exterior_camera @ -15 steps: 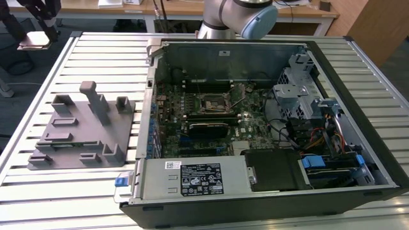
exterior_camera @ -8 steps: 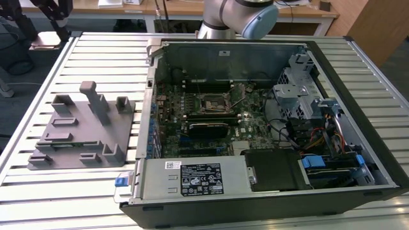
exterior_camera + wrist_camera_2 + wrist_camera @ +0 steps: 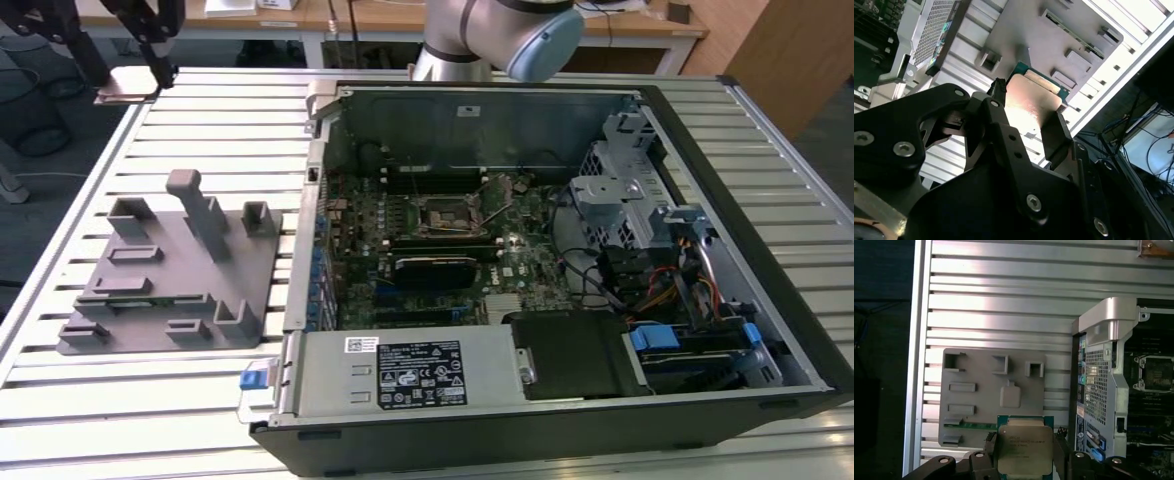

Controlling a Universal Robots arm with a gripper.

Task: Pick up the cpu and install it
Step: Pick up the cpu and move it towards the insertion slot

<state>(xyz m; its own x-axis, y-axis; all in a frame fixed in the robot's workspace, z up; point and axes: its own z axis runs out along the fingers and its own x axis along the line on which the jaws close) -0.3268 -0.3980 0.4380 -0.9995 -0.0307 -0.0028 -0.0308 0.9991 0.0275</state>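
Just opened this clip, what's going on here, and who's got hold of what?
One robot arm's pincer is shut on the cpu, gripping two opposite edges, with the metal top toward the first wrist camera. In the exterior view it hangs above the slatted table, apart from the grey parts holder and off to the exterior view's left of the open computer case. The motherboard socket looks empty: the cpu is picked up, not yet installed.
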